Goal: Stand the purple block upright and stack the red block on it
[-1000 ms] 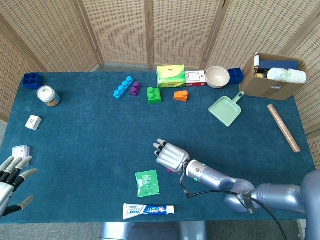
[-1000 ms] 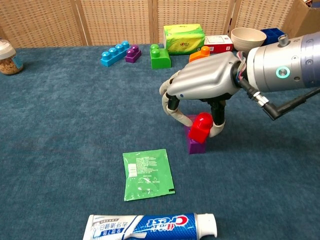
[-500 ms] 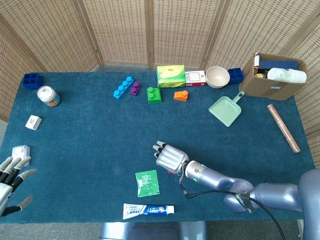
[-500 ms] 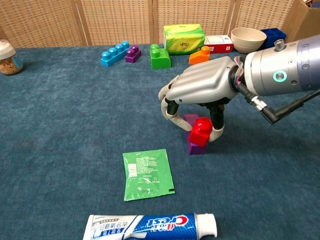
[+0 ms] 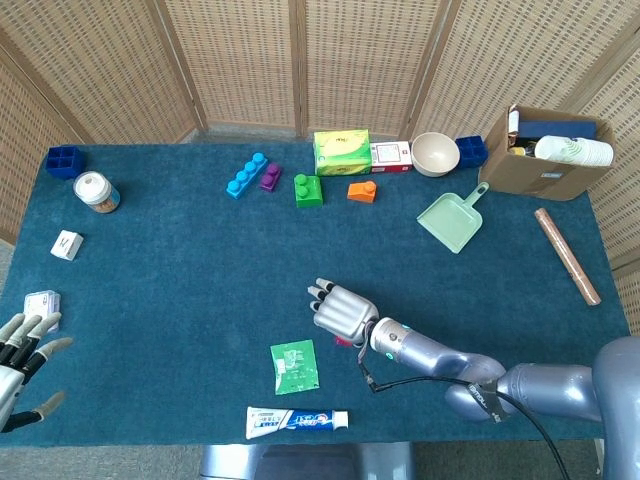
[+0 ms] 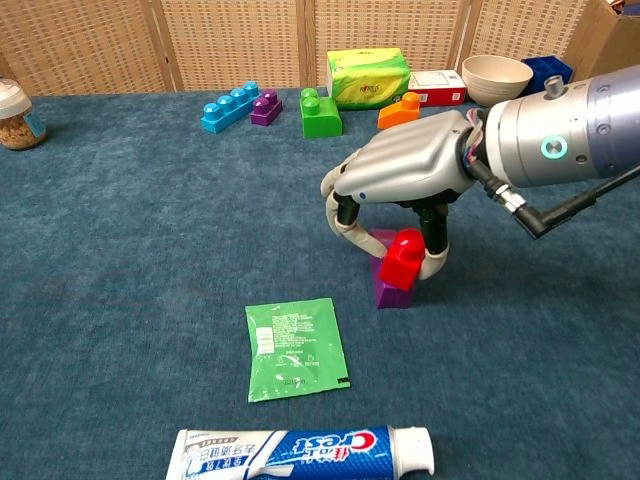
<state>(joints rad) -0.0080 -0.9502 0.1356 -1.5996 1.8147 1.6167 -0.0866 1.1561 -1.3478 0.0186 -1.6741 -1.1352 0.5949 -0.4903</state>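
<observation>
Two blocks matter: the purple block [image 6: 390, 285] sits on the blue cloth just right of frame centre in the chest view, and the red block [image 6: 403, 258] is on top of it, leaning a little to the right rather than square. Purple appears to be standing on the cloth with its top under the red one; whether the studs have engaged cannot be told from either view.

Right hand [image 6: 405, 175] arches over the pair from the upper right. Fingers are curled down around the stack; one fingertip [image 6: 433, 262] presses the red block's right side and another wraps behind on the left, so red is held in a pinch. In the head view the hand [image 5: 340, 310] covers both blocks almost entirely; only a sliver of pink-purple shows at its lower edge.

Judgement: first step looks done, second is near its end. Left to do: square and seat the red block, let go, check that the stack stands.

Left hand [image 5: 22, 352] rests at the far lower left of the head view, fingers spread, holding nothing.

Nearby: green sachet [image 6: 295, 347] lower left of the stack, toothpaste tube [image 6: 300, 453] along the bottom edge. Other bricks and the yellow-green box [image 6: 367, 77] line the top of the frame, well apart.
</observation>
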